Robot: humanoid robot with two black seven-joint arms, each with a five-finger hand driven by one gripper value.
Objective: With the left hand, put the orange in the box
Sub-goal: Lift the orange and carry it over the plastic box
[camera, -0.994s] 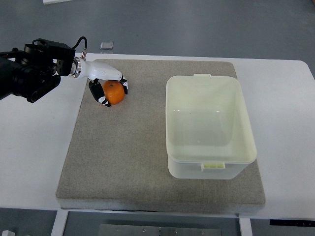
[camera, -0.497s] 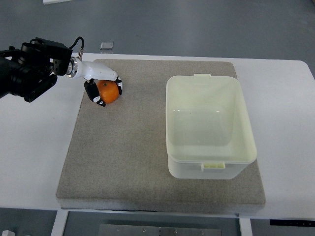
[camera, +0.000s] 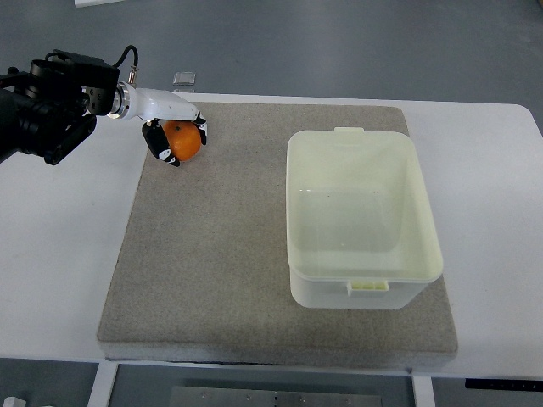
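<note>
A mat (camera: 221, 254) lies on the counter (camera: 59, 254) and covers most of its middle. The box (camera: 361, 216) stands on the right half of the mat. The orange (camera: 181, 140) is at the mat's far left corner, well apart from the box, with the left robot hand (camera: 174, 136) wrapped around it, its arm coming in from the left edge. Beyond the counter's far edge, a small object (camera: 183, 79) lies on the floor.
</note>
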